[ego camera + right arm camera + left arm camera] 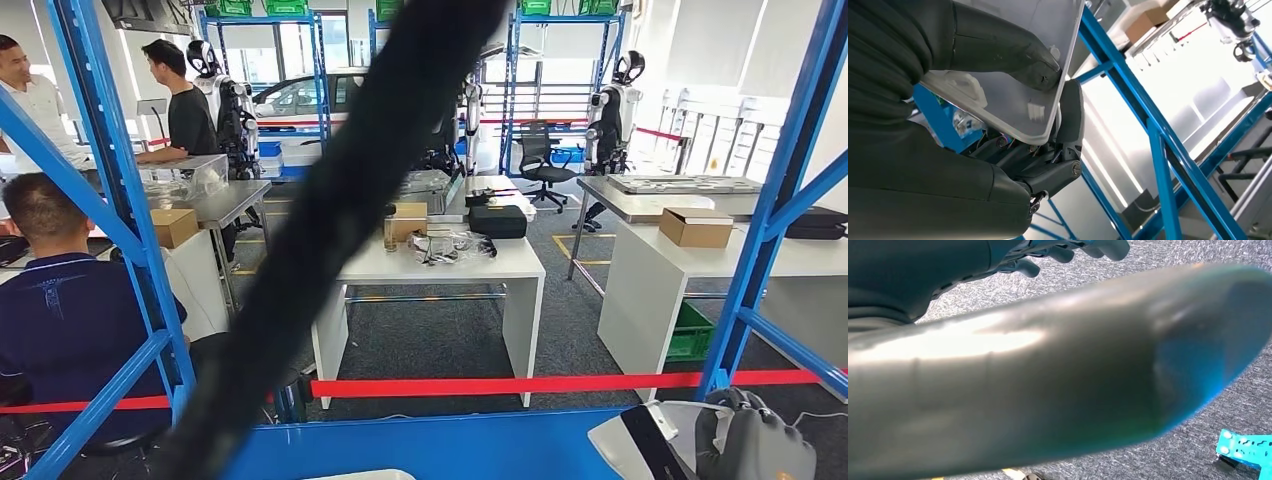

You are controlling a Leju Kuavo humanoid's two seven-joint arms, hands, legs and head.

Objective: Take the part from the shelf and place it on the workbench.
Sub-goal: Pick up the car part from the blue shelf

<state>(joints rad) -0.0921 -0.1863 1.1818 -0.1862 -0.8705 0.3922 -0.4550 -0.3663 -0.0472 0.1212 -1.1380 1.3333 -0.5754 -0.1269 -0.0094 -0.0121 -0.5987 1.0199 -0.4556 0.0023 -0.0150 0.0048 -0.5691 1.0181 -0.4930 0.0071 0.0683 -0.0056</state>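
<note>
My right hand (752,445) is low at the right, just above the blue shelf board (440,445). It grips a flat white plastic part (618,438). In the right wrist view the thumb (998,55) presses on one face of the part (1013,100) and the dark fingers (1070,120) wrap its edge from the other side. The left hand (998,385) hangs over grey carpet, thumb stretched out, darker fingers (1068,252) loosely apart, holding nothing. A second white piece (365,474) peeks in at the shelf's near edge.
Blue shelf uprights (110,170) (775,210) frame the view. A thick black cable (340,230) crosses diagonally close to the camera. Beyond a red barrier tape (500,385) stand white tables (520,268) with clutter, several people at the left and other robots at the back.
</note>
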